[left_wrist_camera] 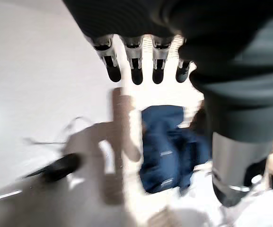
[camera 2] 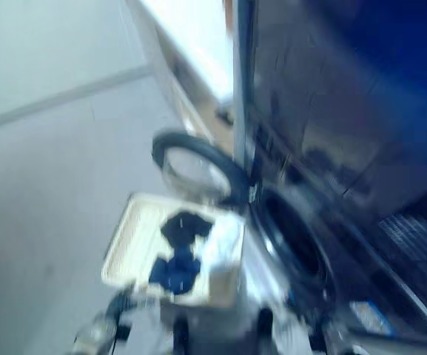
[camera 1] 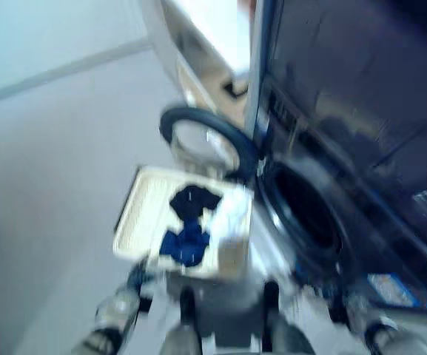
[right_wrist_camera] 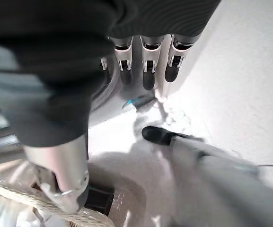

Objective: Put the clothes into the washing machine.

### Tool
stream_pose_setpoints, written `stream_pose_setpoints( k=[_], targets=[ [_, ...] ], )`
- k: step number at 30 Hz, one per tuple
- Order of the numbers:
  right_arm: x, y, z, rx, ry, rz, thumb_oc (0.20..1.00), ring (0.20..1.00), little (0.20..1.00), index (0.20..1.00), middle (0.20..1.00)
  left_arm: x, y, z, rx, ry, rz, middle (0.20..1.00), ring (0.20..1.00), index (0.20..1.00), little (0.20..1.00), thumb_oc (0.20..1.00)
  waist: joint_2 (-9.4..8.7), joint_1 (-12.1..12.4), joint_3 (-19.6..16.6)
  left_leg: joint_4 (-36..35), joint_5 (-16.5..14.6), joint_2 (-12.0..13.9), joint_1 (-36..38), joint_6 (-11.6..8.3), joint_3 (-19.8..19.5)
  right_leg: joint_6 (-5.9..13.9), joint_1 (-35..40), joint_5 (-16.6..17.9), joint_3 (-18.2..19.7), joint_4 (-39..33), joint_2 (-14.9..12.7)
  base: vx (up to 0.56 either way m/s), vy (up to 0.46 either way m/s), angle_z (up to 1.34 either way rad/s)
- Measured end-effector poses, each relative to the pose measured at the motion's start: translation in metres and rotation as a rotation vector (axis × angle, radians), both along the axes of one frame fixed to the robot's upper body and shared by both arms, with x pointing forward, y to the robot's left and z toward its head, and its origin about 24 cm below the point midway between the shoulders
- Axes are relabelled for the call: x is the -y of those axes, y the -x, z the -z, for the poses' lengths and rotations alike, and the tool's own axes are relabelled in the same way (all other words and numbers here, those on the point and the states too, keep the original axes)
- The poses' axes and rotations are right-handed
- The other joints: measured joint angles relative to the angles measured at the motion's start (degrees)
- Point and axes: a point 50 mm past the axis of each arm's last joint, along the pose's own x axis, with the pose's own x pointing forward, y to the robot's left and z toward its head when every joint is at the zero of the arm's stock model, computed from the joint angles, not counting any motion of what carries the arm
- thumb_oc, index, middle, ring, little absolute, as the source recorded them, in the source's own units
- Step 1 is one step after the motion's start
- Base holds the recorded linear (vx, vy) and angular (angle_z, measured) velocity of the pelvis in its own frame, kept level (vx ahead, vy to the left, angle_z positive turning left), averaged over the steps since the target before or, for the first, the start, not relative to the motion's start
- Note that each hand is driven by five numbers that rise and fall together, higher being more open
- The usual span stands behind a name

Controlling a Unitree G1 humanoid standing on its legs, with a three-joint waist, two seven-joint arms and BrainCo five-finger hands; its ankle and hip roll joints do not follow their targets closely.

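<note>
A cream laundry basket [camera 1: 135, 222] stands on the floor in front of me. It holds a black garment [camera 1: 193, 200], a blue garment [camera 1: 186, 244] and a white cloth [camera 1: 232, 214]. Right of it is the dark washing machine, its round drum opening [camera 1: 309, 211] uncovered and its round door [camera 1: 202, 140] swung out to the left. My left hand [left_wrist_camera: 136, 66] hangs above the blue garment [left_wrist_camera: 169, 146] with straight fingers and holds nothing. Beside the basket's woven rim [right_wrist_camera: 32, 201], my right hand [right_wrist_camera: 148, 71] is also open and empty.
A dark appliance front [camera 1: 346, 66] rises above the drum. A pale cabinet [camera 1: 206, 37] stands further back along the same wall. Light grey floor [camera 1: 50, 185] stretches to the left of the basket.
</note>
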Motion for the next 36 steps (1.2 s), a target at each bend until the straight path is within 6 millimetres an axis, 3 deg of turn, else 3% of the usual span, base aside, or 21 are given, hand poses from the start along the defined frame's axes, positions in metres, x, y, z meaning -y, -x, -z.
stream_pose_setpoints(
  k=[1,4,9,11,14,17,21,28,36],
  targets=[
    [-0.005,-0.016,-0.013,0.073,-0.015,-0.009,1.000,1.000,1.000,1.000,1.000,0.000,-0.013,-0.018,0.098,0.001,-0.028,1.000,1.000,1.000,1.000,1.000,0.21,-0.1,1.9,-1.2,0.8,0.0,0.3,-0.12,-0.1,0.20,-0.2,0.0,-0.1,-0.1,0.1,-0.07,-0.003,0.00],
    [-0.006,-0.027,-0.024,0.126,-0.037,0.007,1.000,1.000,1.000,1.000,1.000,-0.003,-0.030,-0.047,0.257,-0.026,-0.081,1.000,1.000,1.000,1.000,1.000,0.29,0.0,2.5,-1.5,0.9,-0.1,-0.2,-0.10,-0.4,0.49,-0.7,-0.4,-0.4,-0.1,0.0,-0.08,-0.020,0.05],
    [0.002,-0.035,-0.034,0.163,-0.030,0.042,1.000,1.000,1.000,1.000,1.000,-0.011,-0.042,-0.074,0.379,-0.069,-0.152,1.000,1.000,1.000,1.000,1.000,0.26,0.1,2.6,0.0,0.8,-0.1,-4.4,-0.17,-1.4,0.12,-4.6,-0.6,-0.9,1.4,-0.2,-0.05,-0.026,0.05],
    [0.000,-0.047,-0.047,0.214,-0.032,0.030,1.000,1.000,1.000,1.000,1.000,-0.012,-0.052,-0.093,0.451,-0.089,-0.174,1.000,1.000,1.000,1.000,1.000,-0.14,0.2,3.7,1.5,0.8,-0.2,-8.0,-0.16,-1.7,0.07,-8.8,-1.8,-1.1,5.0,-0.5,-0.02,-0.023,0.06],
    [-0.003,-0.052,-0.052,0.239,-0.046,0.028,1.000,1.000,1.000,1.000,1.000,-0.009,-0.059,-0.106,0.493,-0.118,-0.164,1.000,1.000,1.000,1.000,1.000,-0.70,1.2,4.2,3.1,0.8,-0.2,-11.1,-0.17,-1.9,-0.22,-13.0,-3.0,-1.0,8.8,-0.7,-0.03,-0.057,0.02],
    [0.001,-0.059,-0.064,0.297,-0.041,0.023,1.000,1.000,1.000,1.000,1.000,-0.005,-0.069,-0.135,0.595,-0.221,-0.111,1.000,1.000,1.000,1.000,1.000,-1.60,1.4,4.3,7.5,-0.2,-0.8,-18.7,-0.03,-3.3,-0.44,-21.9,-6.0,-1.0,16.5,-1.7,-0.03,-0.042,0.10],
    [0.000,-0.065,-0.073,0.331,-0.053,0.024,1.000,1.000,1.000,1.000,1.000,-0.005,-0.071,-0.140,0.601,-0.288,-0.069,1.000,1.000,1.000,1.000,1.000,-1.95,1.3,4.4,9.9,-0.4,-1.1,-23.1,-0.11,-4.0,-0.70,-26.6,-6.3,-0.5,19.3,-2.0,-0.01,-0.015,0.01],
    [0.000,-0.085,-0.105,0.430,-0.039,-0.010,1.000,1.000,1.000,1.000,1.000,0.010,-0.088,-0.171,0.623,-0.549,0.123,1.000,1.000,1.000,1.000,1.000,-2.35,1.0,4.7,14.4,-0.7,-1.2,-32.8,-0.36,-4.8,-1.17,-36.4,-6.6,0.0,23.8,-2.2,0.00,-0.005,-0.01],
    [0.000,-0.093,-0.120,0.480,-0.024,-0.029,1.000,1.000,1.000,1.000,1.000,0.008,-0.091,-0.166,0.509,-0.665,0.255,1.000,1.000,1.000,1.000,1.000,-2.73,-1.6,4.8,15.4,-1.0,-1.2,-36.7,-0.70,-4.8,-1.38,-40.2,-6.7,0.5,24.1,-2.1,0.00,0.000,0.00]
  ],
)
